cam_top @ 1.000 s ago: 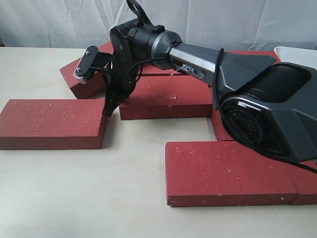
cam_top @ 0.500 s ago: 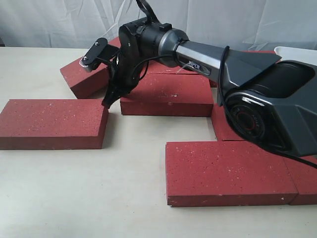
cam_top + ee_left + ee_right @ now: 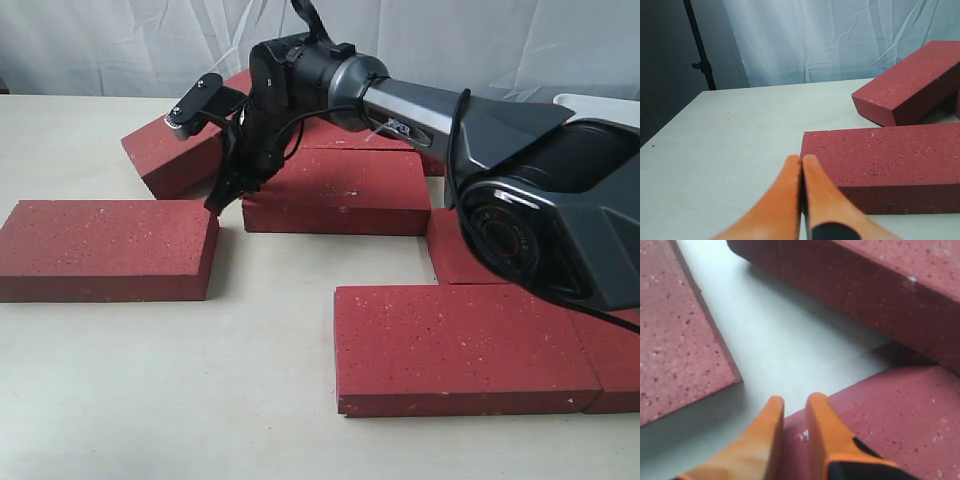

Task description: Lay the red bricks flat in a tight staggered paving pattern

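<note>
Our right hand, nearly closed and empty, sits at the left end of the middle red brick, whose long axis runs across the worktop; our left hand, closed, hangs by another brick

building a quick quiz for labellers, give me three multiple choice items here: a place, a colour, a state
1. Where is the right gripper in the exterior view? A over the front brick. B at the middle brick's left end. C on the leftmost brick.
2. What colour are the left gripper's fingers? A blue. B green. C orange.
3. How is the left gripper? A shut, empty. B wide open. C clamped on a brick.
1 B, its tip points down at that corner; 2 C, orange in the left wrist view; 3 A, fingers touch, nothing between.
</note>
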`<action>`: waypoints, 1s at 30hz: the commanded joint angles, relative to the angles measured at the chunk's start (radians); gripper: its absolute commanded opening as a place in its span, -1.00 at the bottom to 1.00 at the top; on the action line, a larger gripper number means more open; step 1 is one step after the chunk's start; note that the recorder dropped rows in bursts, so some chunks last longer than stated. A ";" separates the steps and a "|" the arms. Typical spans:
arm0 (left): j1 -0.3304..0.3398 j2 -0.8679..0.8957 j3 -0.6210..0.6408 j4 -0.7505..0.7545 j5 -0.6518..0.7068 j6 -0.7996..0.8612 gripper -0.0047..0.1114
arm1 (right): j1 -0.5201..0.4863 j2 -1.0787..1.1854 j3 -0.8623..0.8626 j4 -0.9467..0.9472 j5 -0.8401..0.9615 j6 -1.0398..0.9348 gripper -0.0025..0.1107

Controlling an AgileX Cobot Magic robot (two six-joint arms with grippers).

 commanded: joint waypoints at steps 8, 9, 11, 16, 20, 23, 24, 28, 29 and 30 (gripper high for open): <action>0.004 -0.004 0.002 -0.006 -0.006 -0.004 -0.91 | -0.044 -0.063 0.013 -0.017 -0.036 0.027 -0.11; 0.004 -0.004 0.002 -0.006 -0.006 -0.004 -0.91 | -0.044 -0.078 0.013 0.027 -0.036 0.027 -0.11; 0.004 -0.004 0.002 -0.006 -0.006 -0.004 -0.91 | -0.044 -0.109 0.013 0.109 -0.026 0.027 -0.12; 0.004 -0.004 0.002 -0.006 -0.006 -0.004 -0.91 | -0.044 -0.171 0.013 0.090 0.074 0.016 -0.12; 0.004 -0.004 0.002 -0.006 -0.006 -0.004 -0.91 | -0.071 -0.211 0.013 -0.093 0.291 0.142 -0.66; 0.004 -0.004 0.002 -0.006 -0.006 -0.004 -0.91 | -0.111 -0.237 0.046 -0.088 0.321 0.165 -0.95; 0.004 -0.004 0.002 -0.006 -0.006 -0.004 -0.91 | -0.124 -0.254 0.080 -0.072 0.321 0.170 -0.97; 0.004 -0.004 0.002 -0.006 -0.006 -0.004 -0.91 | -0.145 -0.354 0.287 -0.054 0.321 0.097 -0.97; 0.004 -0.004 0.002 -0.006 -0.006 -0.004 -0.91 | -0.146 -0.376 0.335 -0.062 0.321 0.077 -0.97; 0.004 -0.004 0.002 -0.006 -0.006 -0.004 -0.91 | -0.146 -0.406 0.393 -0.078 0.321 0.058 -0.97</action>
